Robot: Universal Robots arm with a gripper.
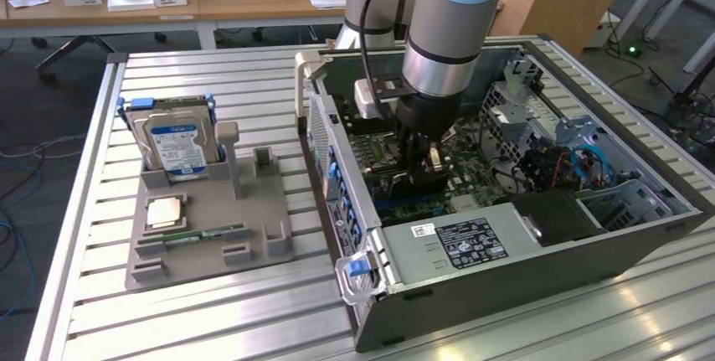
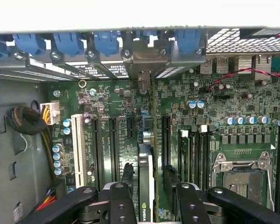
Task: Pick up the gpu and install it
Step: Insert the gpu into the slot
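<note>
The gpu [image 2: 146, 186] stands on edge over the motherboard [image 2: 121, 102], seen from above as a thin dark strip with a small logo. Its silver end bracket [image 2: 142, 77] reaches the rear slot openings under the blue clips. My gripper [image 2: 151, 205] straddles the card, one black finger [image 2: 121, 198] on each side, open around it. In the exterior view the gripper [image 1: 430, 172] is low inside the open computer case [image 1: 537, 260], above the board's expansion slots.
A grey holder [image 1: 213, 248] at the exterior view's left carries a silver hard drive [image 1: 173, 139], a processor [image 1: 166, 210] and a green memory stick [image 1: 207, 234]. Inside the case are a white slot [image 2: 77, 149], the empty processor socket [image 2: 240, 175], cables [image 2: 25, 121] and the power supply [image 1: 475, 239].
</note>
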